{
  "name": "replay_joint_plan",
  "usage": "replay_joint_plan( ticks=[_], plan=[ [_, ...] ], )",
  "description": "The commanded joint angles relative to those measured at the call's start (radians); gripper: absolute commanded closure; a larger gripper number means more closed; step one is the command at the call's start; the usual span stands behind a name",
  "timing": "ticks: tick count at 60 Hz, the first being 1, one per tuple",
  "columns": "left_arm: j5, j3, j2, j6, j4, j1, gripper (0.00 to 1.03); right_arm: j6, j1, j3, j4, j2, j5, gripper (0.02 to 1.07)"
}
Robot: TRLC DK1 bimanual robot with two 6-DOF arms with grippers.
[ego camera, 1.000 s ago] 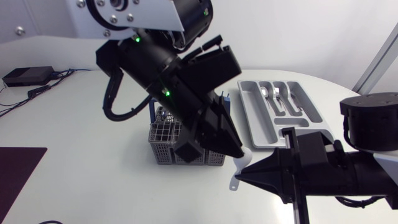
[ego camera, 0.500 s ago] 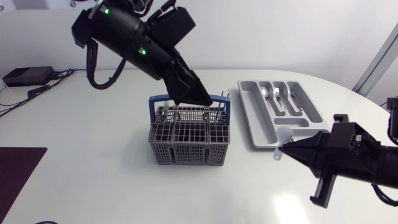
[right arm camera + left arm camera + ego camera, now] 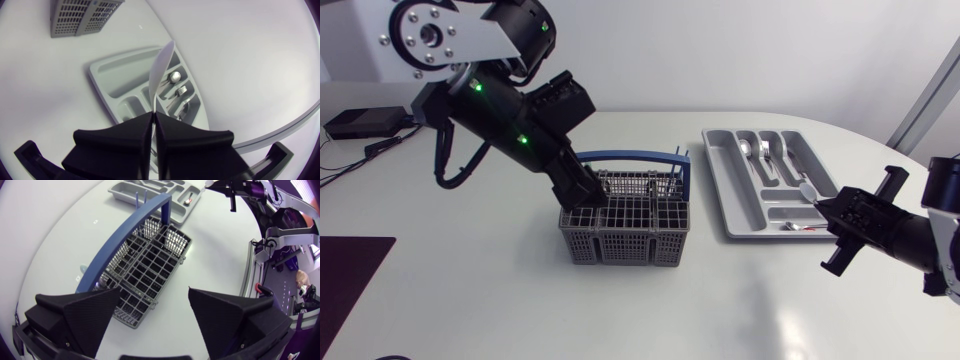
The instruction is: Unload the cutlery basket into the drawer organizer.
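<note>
Right wrist view: pincer [image 3: 153,116] clamps spoon [image 3: 162,65] above organizer [image 3: 120,80].

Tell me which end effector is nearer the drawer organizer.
Right. The right end effector is at the drawer organizer; the left end effector is over the cutlery basket.

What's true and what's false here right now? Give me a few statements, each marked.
1. The right claw is shut on a white spoon. True.
2. The left claw holds a fork. False: it is open and empty, over the basket.
3. The tray holds metal cutlery. True.
4. The basket lies tipped on its side. False: it stands upright, blue handle on top.
</note>
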Motion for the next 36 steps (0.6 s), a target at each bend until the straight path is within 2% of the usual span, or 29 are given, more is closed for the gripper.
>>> replay_joint_plan(
  ticks=[1,18,36],
  plan=[
    [-0.006,-0.047,-0.031,-0.017,-0.004,0.011,0.04,-0.085,-0.023,-0.023,0.080,0.095,0.036,1.01],
    [-0.012,-0.136,-0.111,-0.009,-0.010,0.029,0.04,-0.194,-0.099,0.050,0.312,0.401,0.131,1.01],
    [-0.032,-0.183,-0.147,-0.009,-0.037,0.042,0.04,-0.212,-0.064,0.102,0.436,0.600,0.248,1.01]
  ],
)
